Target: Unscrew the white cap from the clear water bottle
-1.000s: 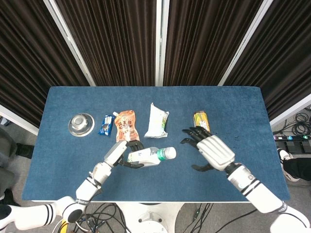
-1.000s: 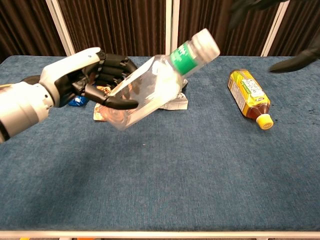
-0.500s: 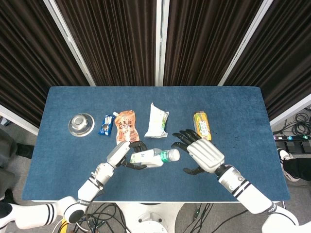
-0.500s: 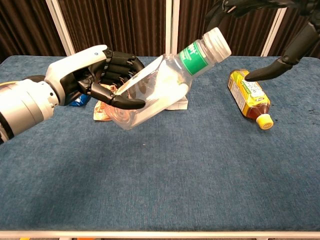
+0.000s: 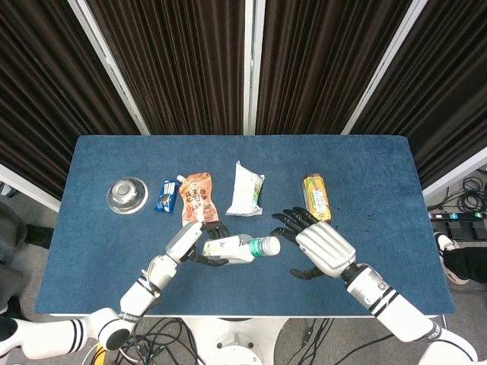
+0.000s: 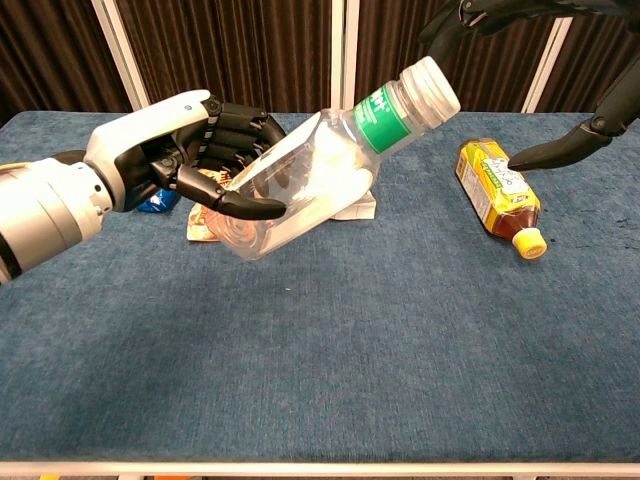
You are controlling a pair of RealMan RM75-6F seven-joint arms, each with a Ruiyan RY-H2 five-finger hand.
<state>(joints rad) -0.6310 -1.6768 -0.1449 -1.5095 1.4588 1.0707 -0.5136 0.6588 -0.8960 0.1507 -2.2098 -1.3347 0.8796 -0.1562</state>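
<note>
Left hand (image 6: 165, 150) grasps the clear water bottle (image 6: 300, 185) by its lower body, dark fingers (image 6: 235, 205) wrapped round it. The bottle is lifted off the table (image 5: 91, 258), tilted, near the middle of the front edge. Its white cap (image 6: 430, 85) is on and points up and toward the right hand (image 5: 323, 247). A green label band sits just below the cap.

Right hand is released: fingers spread, nothing in it. It hovers just beside the cap; in the head view the fingertips (image 5: 280, 218) lie close to the cap end (image 5: 272, 245), and contact cannot be confirmed. In the chest view only dark finger parts show at the top right.

Behind the hands, a row of items on the blue surface, running from the left edge to the right:
- metal bowl (image 5: 126, 193), nearest the left edge
- small blue packet (image 5: 167, 195)
- orange pouch (image 5: 197, 196) with spout
- white packet (image 5: 246, 190), about mid-table
- amber drink bottle (image 6: 498, 190) with yellow cap, lying on its side

Dark curtains (image 5: 175, 61) hang behind the far edge.
</note>
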